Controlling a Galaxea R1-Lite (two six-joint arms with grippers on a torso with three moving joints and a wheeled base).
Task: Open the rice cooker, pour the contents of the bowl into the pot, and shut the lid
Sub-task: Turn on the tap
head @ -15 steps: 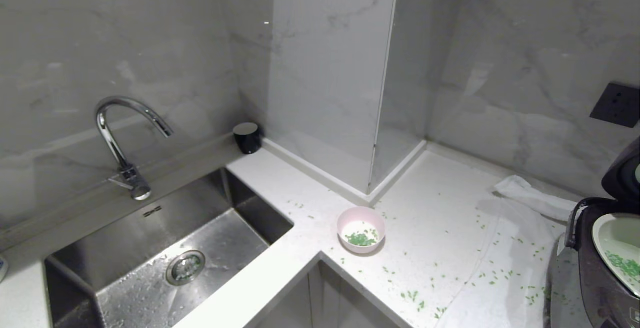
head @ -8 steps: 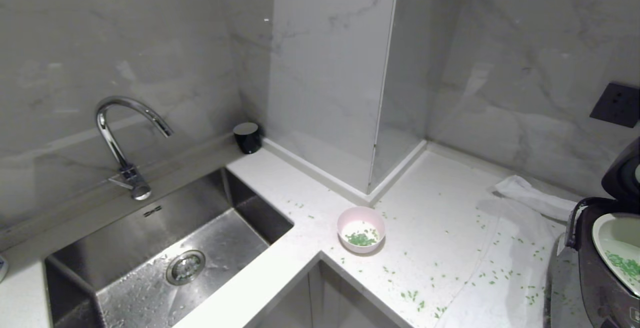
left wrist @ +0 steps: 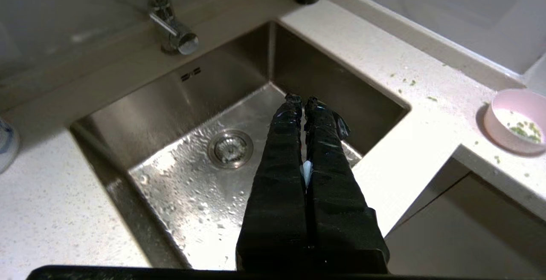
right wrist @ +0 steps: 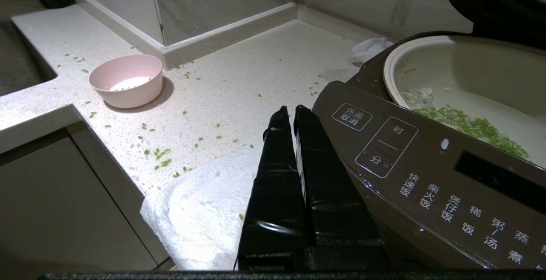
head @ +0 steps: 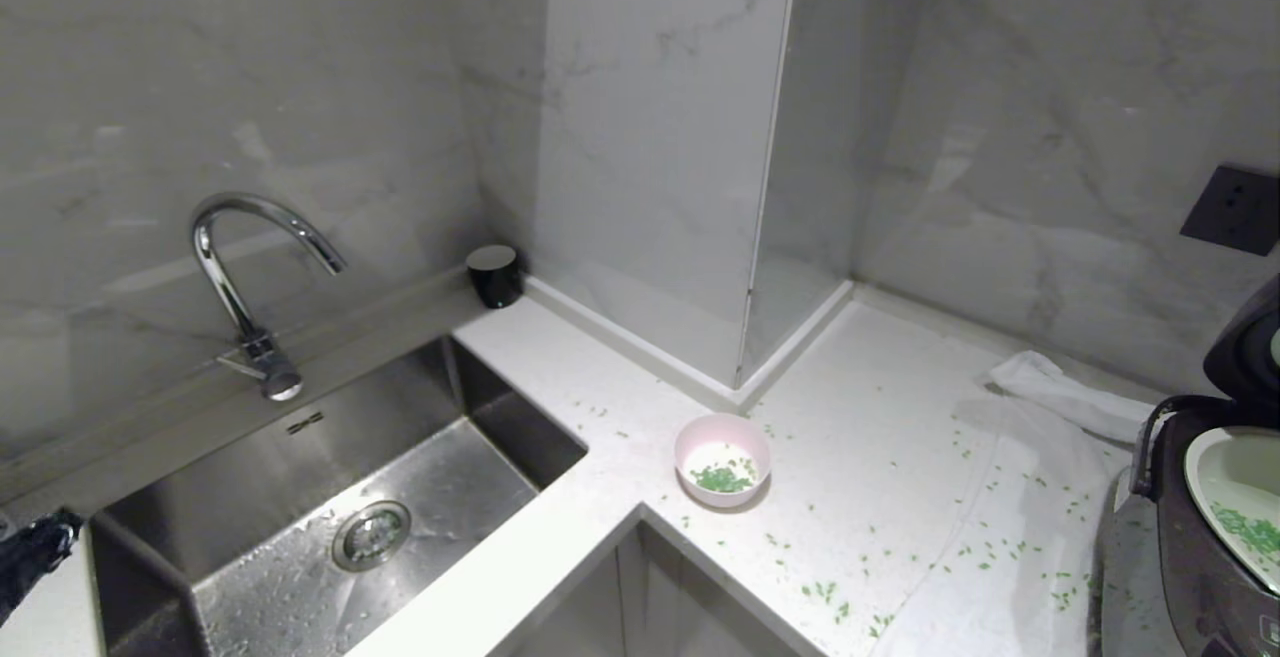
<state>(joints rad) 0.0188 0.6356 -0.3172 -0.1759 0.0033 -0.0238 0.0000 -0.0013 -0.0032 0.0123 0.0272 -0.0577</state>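
pink bowl (head: 722, 460) with green grains (head: 722, 479) sits mid-surface (head: 880, 437), rice cooker (head: 1205, 537) already open at right; left tool (left wrist: 302, 101), pinched shut and empty above the sink (left wrist: 179, 114), must next reach and open for it.

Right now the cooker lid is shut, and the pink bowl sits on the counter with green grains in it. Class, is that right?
Not quite: the lid stands open, baring the pot, as the right wrist view shows. The pink bowl does sit on the counter holding green grains.
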